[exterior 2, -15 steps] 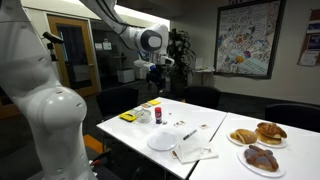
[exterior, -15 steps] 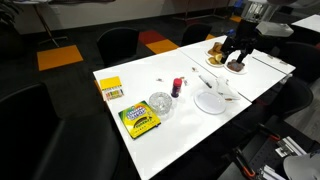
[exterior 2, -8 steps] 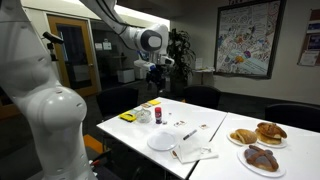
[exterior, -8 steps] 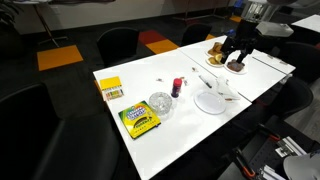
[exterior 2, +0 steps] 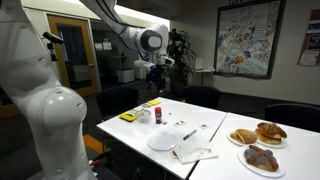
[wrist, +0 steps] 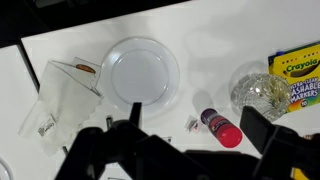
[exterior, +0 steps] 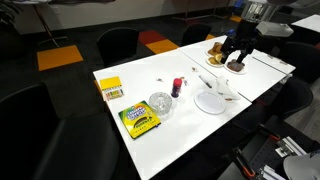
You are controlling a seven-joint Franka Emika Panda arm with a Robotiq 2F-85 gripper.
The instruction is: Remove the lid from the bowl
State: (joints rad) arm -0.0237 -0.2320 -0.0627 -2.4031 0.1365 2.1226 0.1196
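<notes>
The small clear bowl point(exterior: 160, 108) stands on the white table point(exterior: 120, 72) between the marker box and the white plate. The whitish transparent lid point(exterior: 160, 100) sits on top of it. In the wrist view the covered bowl point(wrist: 256, 90) is at the right, and lid and bowl cannot be told apart there. My gripper point(exterior: 238, 52) hangs high above the table, well away from the bowl. It also shows in an exterior view point(exterior 2: 153, 74). In the wrist view the gripper point(wrist: 197, 120) is open and empty, with a red-capped bottle point(wrist: 222, 127) below it.
A flat white plate point(wrist: 140, 73) and a sheet of paper point(wrist: 62, 97) lie beside the bottle. A Crayola marker box point(exterior: 139, 120) and a yellow box point(exterior: 110, 88) lie near the bowl. Plates of pastries point(exterior 2: 262, 140) stand at one end of the table. Dark chairs point(exterior: 120, 42) surround it.
</notes>
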